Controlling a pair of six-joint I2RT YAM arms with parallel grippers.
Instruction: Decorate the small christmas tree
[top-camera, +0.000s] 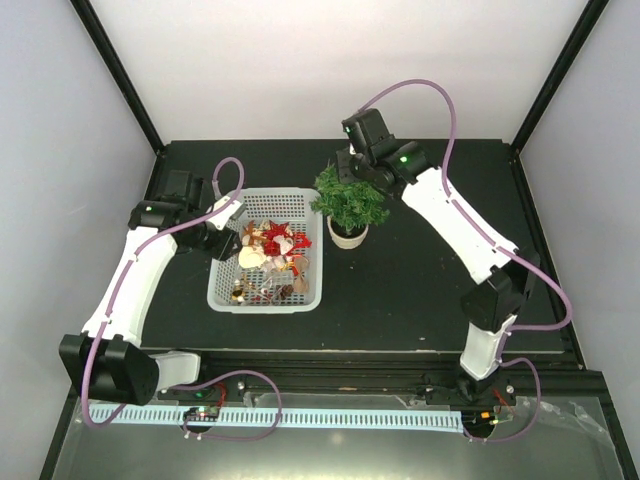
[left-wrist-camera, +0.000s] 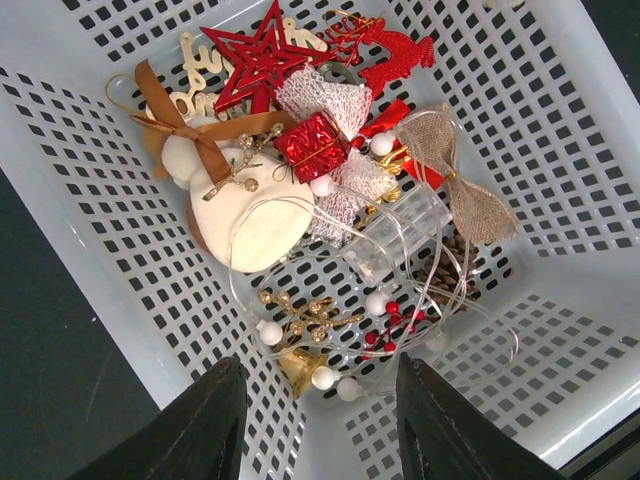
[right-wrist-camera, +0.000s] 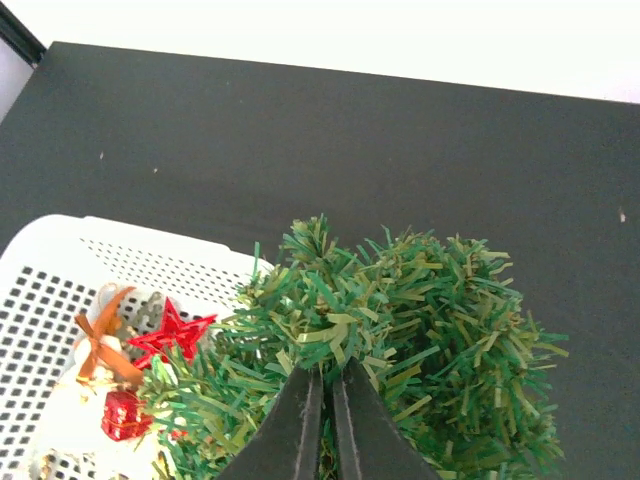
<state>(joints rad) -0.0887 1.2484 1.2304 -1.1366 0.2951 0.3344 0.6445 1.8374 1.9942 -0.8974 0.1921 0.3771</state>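
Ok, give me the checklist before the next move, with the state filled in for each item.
1. The left pincer is open and empty: ok. It hangs over the basket.
2. An ornament lies close under it: not ok. A gold bell sits well below its fingers.
3. The tree stands upright in its pot: ok.
4. The right pincer is off the tree: not ok. It is shut, with its tips in the top needles.
5. The right pincer is pinching a branch: cannot tell, because the needles hide the tips.
6. Ornaments hang on the tree: not ok. None shows.
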